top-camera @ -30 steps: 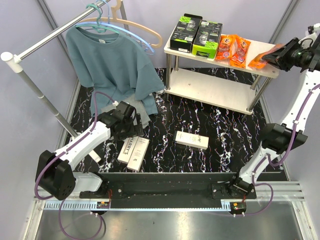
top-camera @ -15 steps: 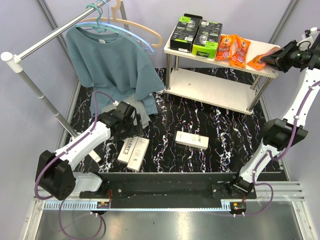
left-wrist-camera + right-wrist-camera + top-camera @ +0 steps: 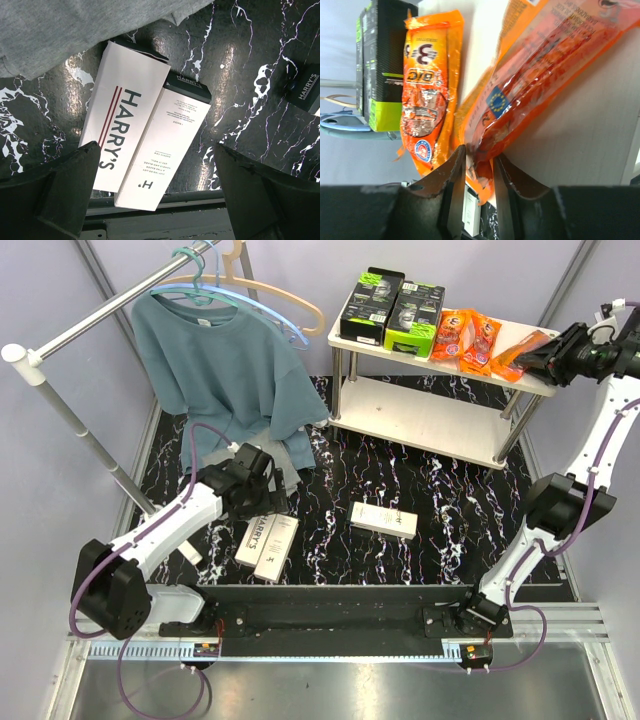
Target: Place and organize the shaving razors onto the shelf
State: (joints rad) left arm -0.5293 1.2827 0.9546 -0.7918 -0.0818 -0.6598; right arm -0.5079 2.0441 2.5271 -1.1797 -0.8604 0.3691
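The top camera, high at the near edge, looks down on the table [image 3: 450, 490]. The left wrist camera looks closely down on near-left white boxes [image 3: 125, 115]; the right wrist camera looks closely along the far-right shelf [image 3: 590, 125]. The top view shows both.

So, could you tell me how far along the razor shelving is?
Done: two black-green boxes and two orange packs lie on the shelf's top board. In hand: the right gripper holds a third orange pack at that board's right end. Left: three white boxes on the table, two under the open left gripper, one apart.
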